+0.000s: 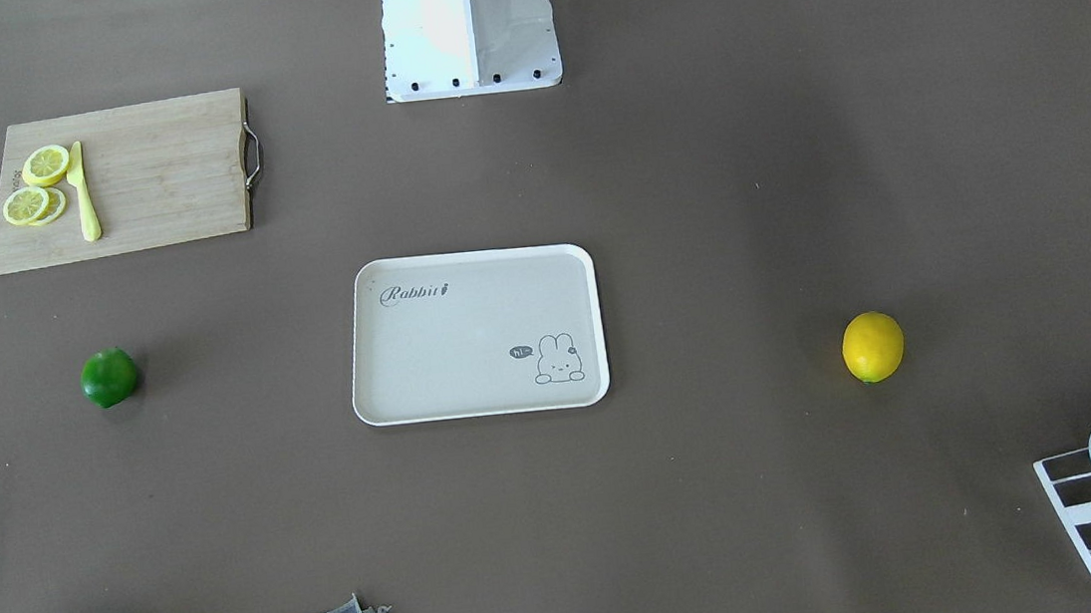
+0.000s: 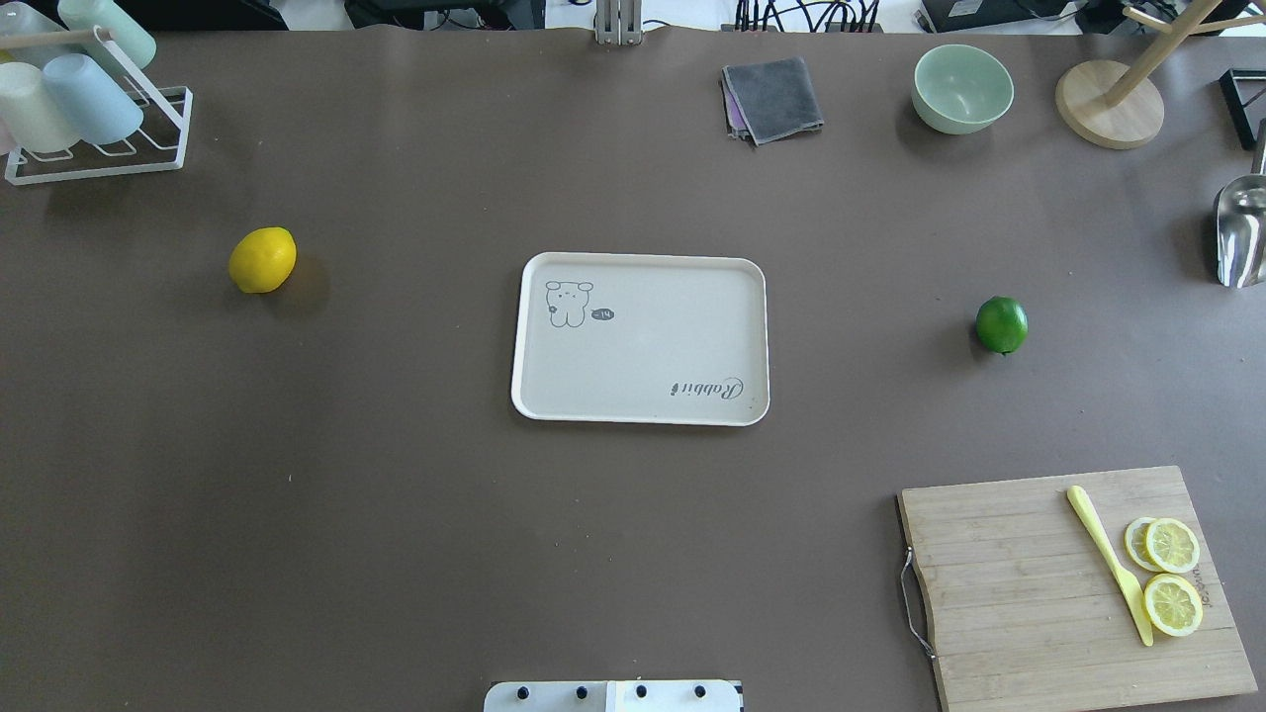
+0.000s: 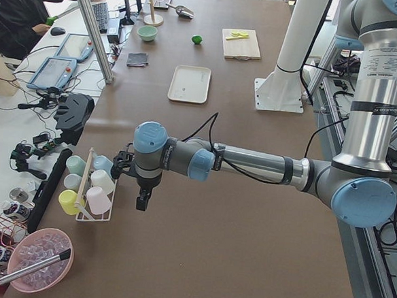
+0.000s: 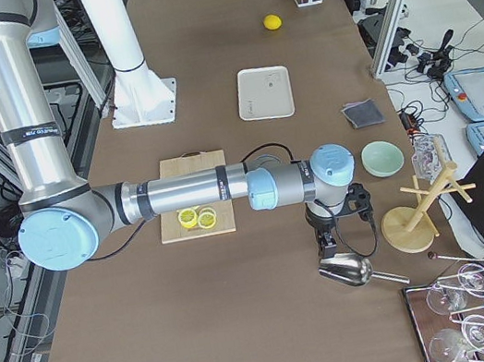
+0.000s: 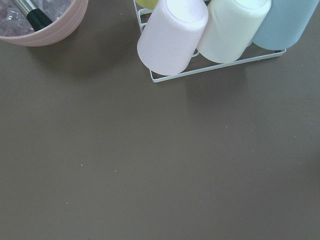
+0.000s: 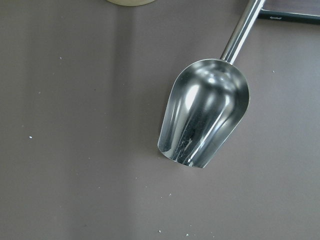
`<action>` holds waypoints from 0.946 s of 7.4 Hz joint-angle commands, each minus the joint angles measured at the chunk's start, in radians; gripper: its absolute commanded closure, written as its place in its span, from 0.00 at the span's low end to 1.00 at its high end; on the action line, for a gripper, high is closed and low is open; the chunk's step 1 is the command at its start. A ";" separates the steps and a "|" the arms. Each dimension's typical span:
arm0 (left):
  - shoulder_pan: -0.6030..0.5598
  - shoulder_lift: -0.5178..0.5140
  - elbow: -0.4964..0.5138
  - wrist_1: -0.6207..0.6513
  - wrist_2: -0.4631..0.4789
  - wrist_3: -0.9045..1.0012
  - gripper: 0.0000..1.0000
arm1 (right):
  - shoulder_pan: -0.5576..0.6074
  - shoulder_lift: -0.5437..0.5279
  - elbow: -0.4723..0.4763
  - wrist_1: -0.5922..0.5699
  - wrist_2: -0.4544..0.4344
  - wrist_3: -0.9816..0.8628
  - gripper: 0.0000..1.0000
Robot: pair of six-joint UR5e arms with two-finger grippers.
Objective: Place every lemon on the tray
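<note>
The cream tray (image 2: 653, 341) lies mid-table with nothing on it; it also shows in the front view (image 1: 449, 346). The yellow lemon (image 2: 262, 260) lies on the table to the tray's left in the overhead view. The green lemon (image 2: 1001, 324) lies to its right. Neither gripper shows in the overhead or front view. In the exterior left view my left gripper (image 3: 142, 200) hangs by the cup rack, far from the lemons. In the exterior right view my right gripper (image 4: 325, 243) hangs over the metal scoop. I cannot tell whether either is open or shut.
A wooden cutting board (image 2: 1019, 593) with lemon slices (image 2: 1172, 574) and a yellow knife (image 2: 1108, 564) sits near right. The cup rack (image 2: 89, 109), grey cloth (image 2: 773, 97), green bowl (image 2: 962, 89), wooden stand (image 2: 1108, 104) and metal scoop (image 2: 1241, 232) line the far side.
</note>
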 commanded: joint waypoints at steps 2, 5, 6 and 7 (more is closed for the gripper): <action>0.000 0.002 0.004 0.005 0.002 -0.009 0.02 | 0.000 0.002 0.002 0.002 0.000 0.000 0.00; 0.000 0.002 0.004 0.005 0.002 -0.009 0.02 | 0.000 -0.001 0.002 0.002 0.000 0.000 0.00; 0.000 0.002 0.008 0.003 0.002 -0.006 0.02 | 0.000 0.000 0.000 0.002 0.000 0.000 0.00; 0.000 -0.001 -0.002 0.005 0.005 -0.005 0.02 | 0.000 0.002 0.000 0.002 0.005 0.000 0.00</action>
